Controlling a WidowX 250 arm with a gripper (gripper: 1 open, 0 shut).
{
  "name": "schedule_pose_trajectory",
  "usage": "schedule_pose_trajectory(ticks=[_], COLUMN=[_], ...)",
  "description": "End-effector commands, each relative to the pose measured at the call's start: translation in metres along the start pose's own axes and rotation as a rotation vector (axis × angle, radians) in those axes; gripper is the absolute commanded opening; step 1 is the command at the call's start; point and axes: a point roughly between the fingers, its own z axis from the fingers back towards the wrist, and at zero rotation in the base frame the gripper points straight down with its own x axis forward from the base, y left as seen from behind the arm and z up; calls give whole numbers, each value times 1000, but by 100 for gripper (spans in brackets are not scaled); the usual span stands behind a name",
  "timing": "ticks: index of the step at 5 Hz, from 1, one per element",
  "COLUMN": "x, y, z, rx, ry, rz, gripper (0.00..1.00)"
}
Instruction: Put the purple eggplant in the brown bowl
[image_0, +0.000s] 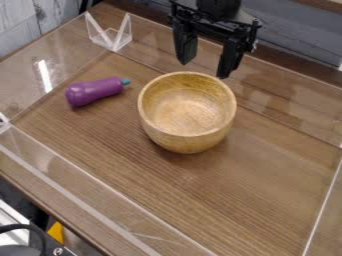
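While the claw (210, 66) hangs spread above the brown bowl (187, 112), the purple eggplant (94, 92) beside it.

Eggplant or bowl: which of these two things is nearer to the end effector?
The brown bowl: it sits just below the end effector in the view, while the purple eggplant lies farther off, left.

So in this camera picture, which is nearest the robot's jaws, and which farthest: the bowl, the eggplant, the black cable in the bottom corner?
1. Bowl: just below the jaws.
2. Eggplant: left of the bowl.
3. Cable: bottom left corner.
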Motion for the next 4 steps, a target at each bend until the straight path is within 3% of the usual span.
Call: schedule_pose_trajectory(ticks=[1, 3, 4], x=[1, -8, -11], y=[6, 49, 42], z=[-6, -4, -10], rx=[2, 36, 32], ry=[18, 31, 42], rz=[-50, -266, -283], gripper=[100, 100, 100])
